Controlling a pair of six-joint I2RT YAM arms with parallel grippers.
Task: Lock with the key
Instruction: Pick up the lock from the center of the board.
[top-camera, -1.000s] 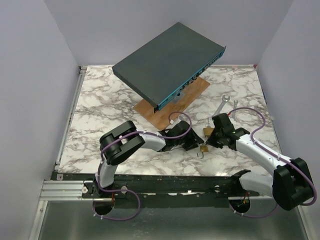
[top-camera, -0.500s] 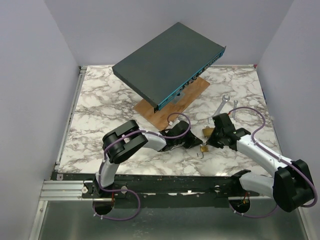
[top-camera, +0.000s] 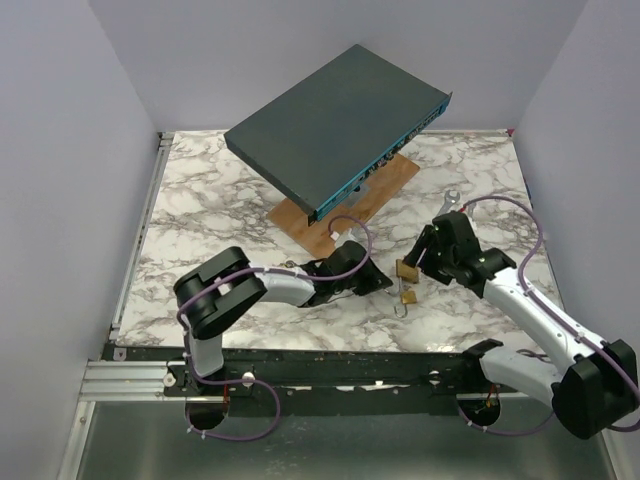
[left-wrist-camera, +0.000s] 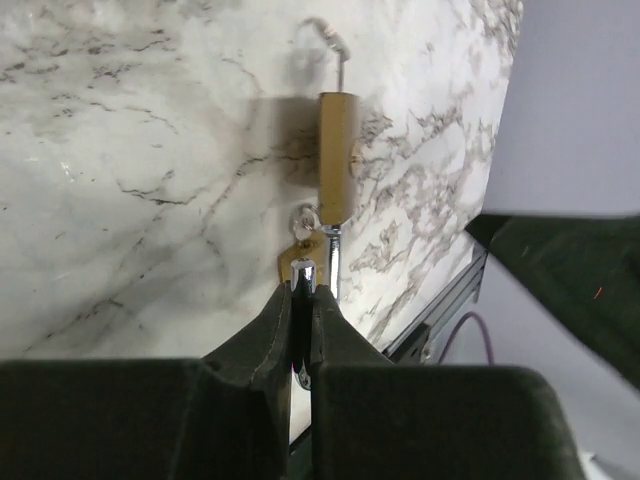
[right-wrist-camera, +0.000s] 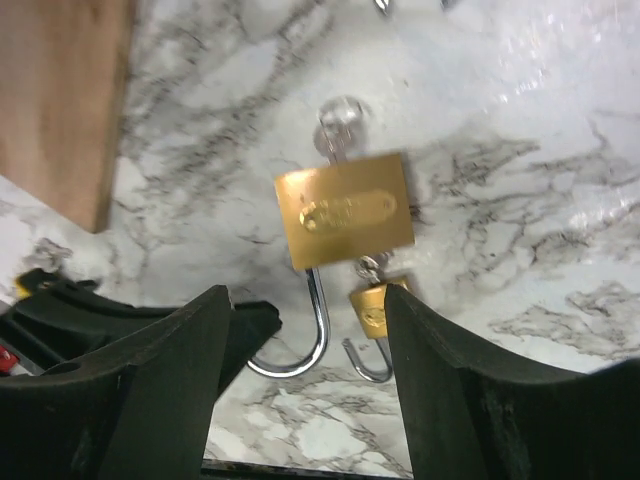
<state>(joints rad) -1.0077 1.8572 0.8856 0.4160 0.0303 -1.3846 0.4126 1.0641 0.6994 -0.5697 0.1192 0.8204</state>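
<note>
Left gripper (left-wrist-camera: 303, 285) pinches the chrome shackle (right-wrist-camera: 315, 340) of the rectangular brass padlock (right-wrist-camera: 345, 210); right gripper (right-wrist-camera: 305, 295) spread, empty: the unsupported body may pivot, misaligning the shackle.

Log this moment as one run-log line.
left gripper: shut on shackle of large padlock | right gripper: open, clear of padlock | key: in padlock | shackle: open
</note>
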